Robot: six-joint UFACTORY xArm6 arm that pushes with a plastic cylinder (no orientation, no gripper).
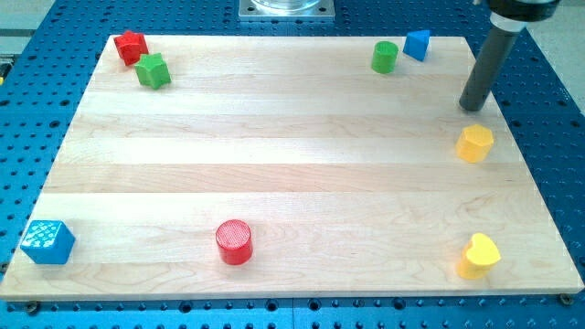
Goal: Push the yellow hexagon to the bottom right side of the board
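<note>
Yellow hexagon [475,143] just below my tip [473,108]

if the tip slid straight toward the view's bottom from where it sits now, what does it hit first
Most likely the yellow hexagon, which sits just below my tip. The two look apart for now, though the gap is hard to judge.

Pale wooden board [274,137], planks running left-right across the view, lit evenly with soft glare. Under it a blue perforated table [539,100] with a regular hole grid, showing on all sides. At the view's top centre, a grey metal base plate [286,8], cut by the frame. Top corners: strips of light grey surface [18,11].
</note>
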